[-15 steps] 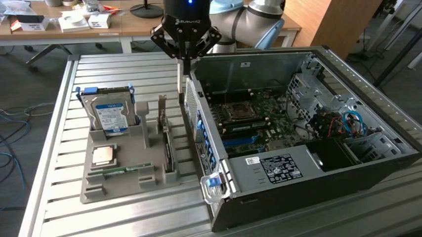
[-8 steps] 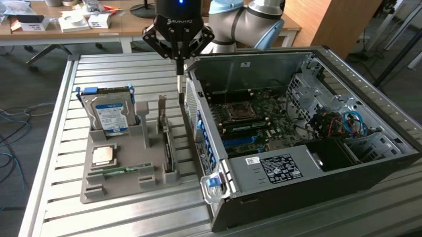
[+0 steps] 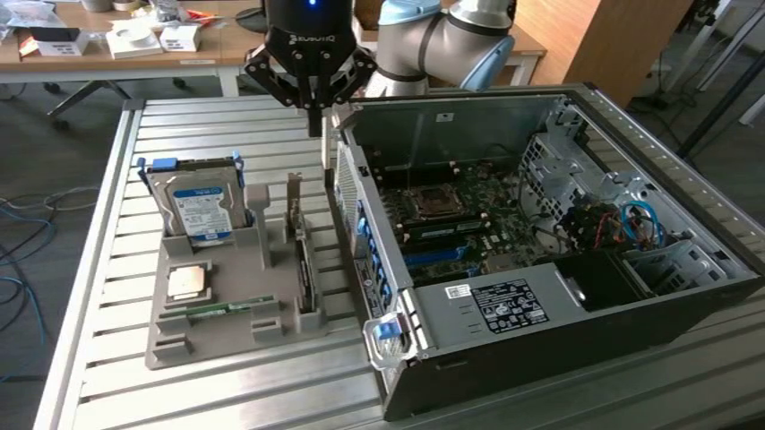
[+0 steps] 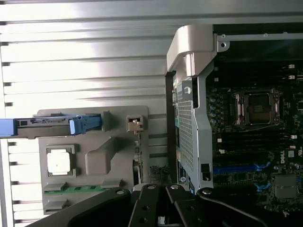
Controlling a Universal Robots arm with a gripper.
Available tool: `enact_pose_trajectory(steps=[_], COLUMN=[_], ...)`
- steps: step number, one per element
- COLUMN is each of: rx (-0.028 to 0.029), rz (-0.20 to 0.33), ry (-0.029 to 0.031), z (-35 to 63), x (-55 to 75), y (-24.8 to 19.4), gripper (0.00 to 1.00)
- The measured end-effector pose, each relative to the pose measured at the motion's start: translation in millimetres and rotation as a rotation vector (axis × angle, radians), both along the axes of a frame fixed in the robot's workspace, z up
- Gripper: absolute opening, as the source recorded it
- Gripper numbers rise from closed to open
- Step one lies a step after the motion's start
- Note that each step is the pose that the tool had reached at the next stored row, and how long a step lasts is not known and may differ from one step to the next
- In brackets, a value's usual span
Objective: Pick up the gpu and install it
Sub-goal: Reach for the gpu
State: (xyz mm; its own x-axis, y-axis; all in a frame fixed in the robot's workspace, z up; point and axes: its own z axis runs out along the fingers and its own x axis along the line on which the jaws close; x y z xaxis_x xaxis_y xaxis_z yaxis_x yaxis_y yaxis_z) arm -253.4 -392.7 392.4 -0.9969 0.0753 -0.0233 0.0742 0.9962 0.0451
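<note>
Standing on its long edge in a slot of the grey holder tray (image 3: 179, 345), the gpu (image 3: 305, 273) had not yet been lifted. Its pale bracket rose at the end farther from the exterior camera. The card sat on the side of the tray nearest the open computer case (image 3: 373, 235), just beside the case wall. A hard drive (image 3: 201, 210) stood upright in the tray on the exterior view's left of the card, with a processor chip (image 3: 189, 282) lying flat and a green memory stick (image 3: 221, 311) standing on its long edge nearer the camera.

The gripper (image 3: 314, 121) hung above the worktop (image 3: 179, 125), near the far corner of the case and beyond the bracket end of the card. Its fingers were clenched together with nothing between them.

By my judgement the work stood at the approach, before any pick. A grasp on the card would have called for the fingers to part and to line up across its thin upper edge. There was little room between the case wall and the tray's ribs. Inside the case, the motherboard (image 3: 467, 215) lay exposed.
</note>
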Motion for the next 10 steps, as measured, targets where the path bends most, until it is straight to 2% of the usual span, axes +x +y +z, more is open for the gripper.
enact_pose_trajectory(steps=[10], rx=[0.0000], rz=[0.000], ry=[0.0000], z=[-0.2], x=[-13.7], y=[0.4], gripper=[0.11])
